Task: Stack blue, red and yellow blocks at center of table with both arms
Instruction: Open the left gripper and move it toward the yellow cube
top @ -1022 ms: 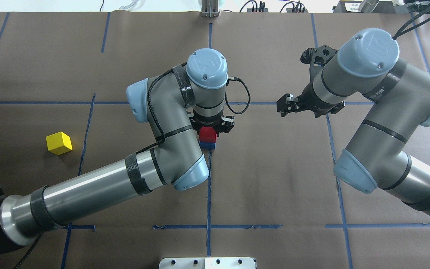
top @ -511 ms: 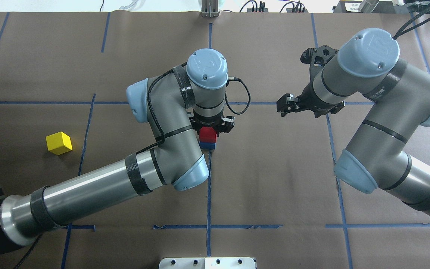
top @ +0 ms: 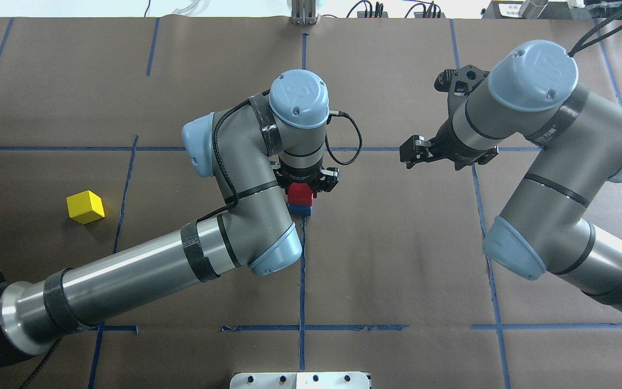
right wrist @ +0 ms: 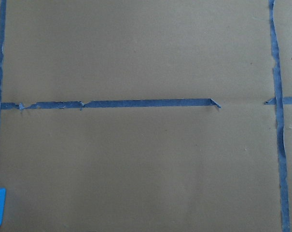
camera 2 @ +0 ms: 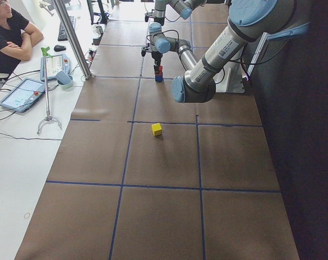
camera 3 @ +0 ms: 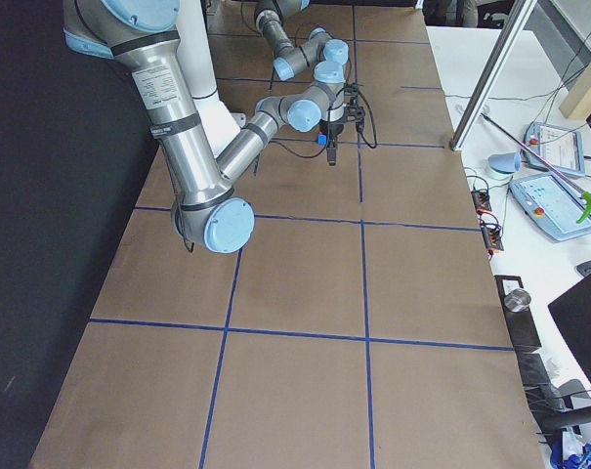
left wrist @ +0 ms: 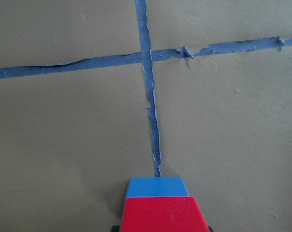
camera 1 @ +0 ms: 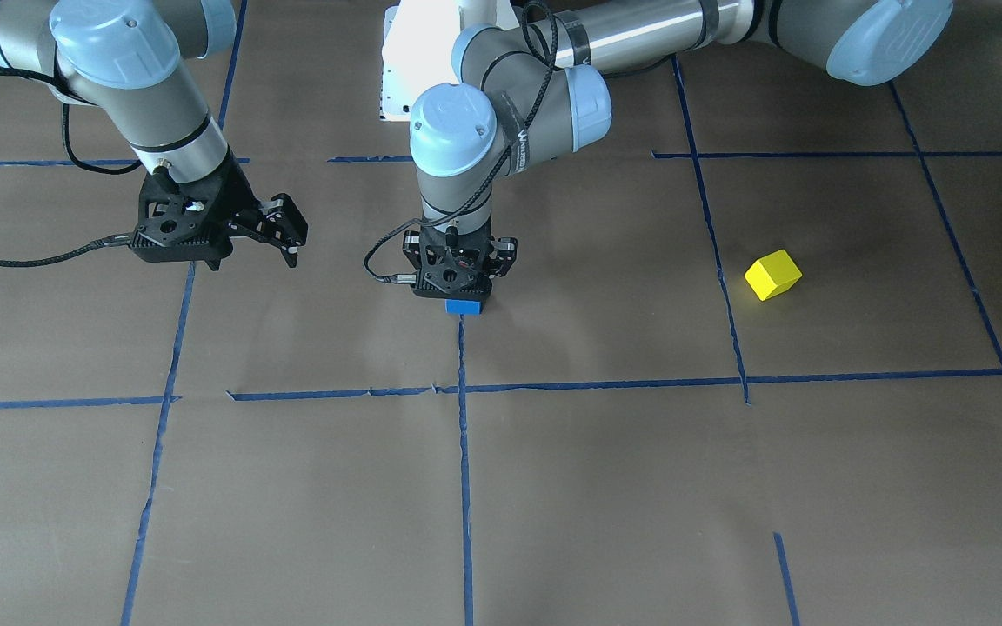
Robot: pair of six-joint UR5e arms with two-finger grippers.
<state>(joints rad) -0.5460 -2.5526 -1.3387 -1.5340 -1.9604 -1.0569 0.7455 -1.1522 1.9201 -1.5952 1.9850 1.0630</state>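
Observation:
A red block [top: 301,193] sits on a blue block [top: 300,209] at the table's centre, on a blue tape line. My left gripper [top: 301,195] points straight down and is shut on the red block. The left wrist view shows the red block [left wrist: 160,215] squarely on the blue block [left wrist: 155,187]. In the front-facing view only the blue block [camera 1: 467,306] shows, below my left gripper [camera 1: 464,291]. A yellow block [top: 85,207] lies alone on my left side. My right gripper [top: 411,154] hovers open and empty to the right of the stack.
Blue tape lines [top: 302,270] divide the brown paper table into squares. The robot's white base plate [top: 300,380] is at the near edge. An operator [camera 2: 6,32] sits beyond the far edge, beside a tablet [camera 2: 23,95].

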